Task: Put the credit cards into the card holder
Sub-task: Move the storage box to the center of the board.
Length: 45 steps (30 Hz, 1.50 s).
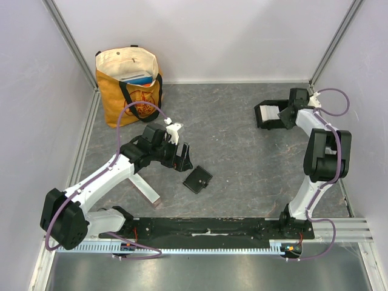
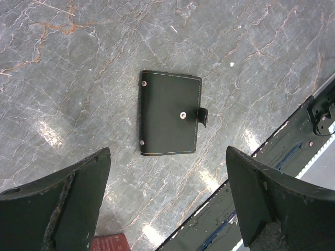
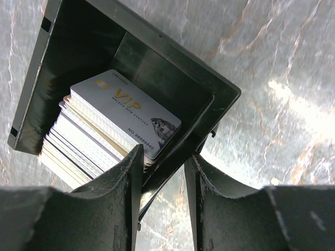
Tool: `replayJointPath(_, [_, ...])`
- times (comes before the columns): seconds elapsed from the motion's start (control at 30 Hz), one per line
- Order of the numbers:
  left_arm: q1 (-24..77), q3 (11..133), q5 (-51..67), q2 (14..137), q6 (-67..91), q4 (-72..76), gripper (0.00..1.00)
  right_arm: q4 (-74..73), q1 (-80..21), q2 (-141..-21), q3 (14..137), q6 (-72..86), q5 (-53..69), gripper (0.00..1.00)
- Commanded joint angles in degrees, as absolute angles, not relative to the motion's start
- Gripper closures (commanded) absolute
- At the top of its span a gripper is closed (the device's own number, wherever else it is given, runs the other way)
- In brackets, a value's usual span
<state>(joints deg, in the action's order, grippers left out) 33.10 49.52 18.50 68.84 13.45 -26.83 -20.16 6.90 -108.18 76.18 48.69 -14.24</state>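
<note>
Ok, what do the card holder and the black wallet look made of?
The card holder looks like hard black plastic: smooth moulded walls, dull sheen. The wallet looks like black leather or an imitation, matte, with pale edge stitching and metal snaps.

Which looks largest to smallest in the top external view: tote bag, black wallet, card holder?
1. tote bag, clearly largest.
2. card holder, though the right gripper covers part of it.
3. black wallet.
</note>
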Motion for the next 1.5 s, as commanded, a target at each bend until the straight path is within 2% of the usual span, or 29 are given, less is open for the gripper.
replayJointPath(0.0, [33.0,49.7,19.8,69.2,15.2,-25.0,0.04,-21.0,4.5,-103.7,71.8,50.1,-13.5,0.58])
replayJointPath(0.83, [32.9,47.1,19.5,69.4,18.9,-23.2,0.04,-19.9,-12.7,-78.6,48.3,58.3,-12.2,0.6])
replayJointPath(1.07, [32.9,42.5,21.2,67.3,23.4,-19.0,0.03,-19.8,-15.7,-77.1,44.6,56.3,-12.1,0.6])
replayJointPath(1.17, [32.9,41.6,21.0,67.0,24.0,-18.7,0.03,-19.5,-16.1,-76.6,43.0,55.3,-12.1,0.66])
replayJointPath(1.47, [32.9,40.4,21.1,67.3,24.9,-18.1,0.03,-18.8,-16.7,-74.9,41.3,53.2,-11.2,0.69])
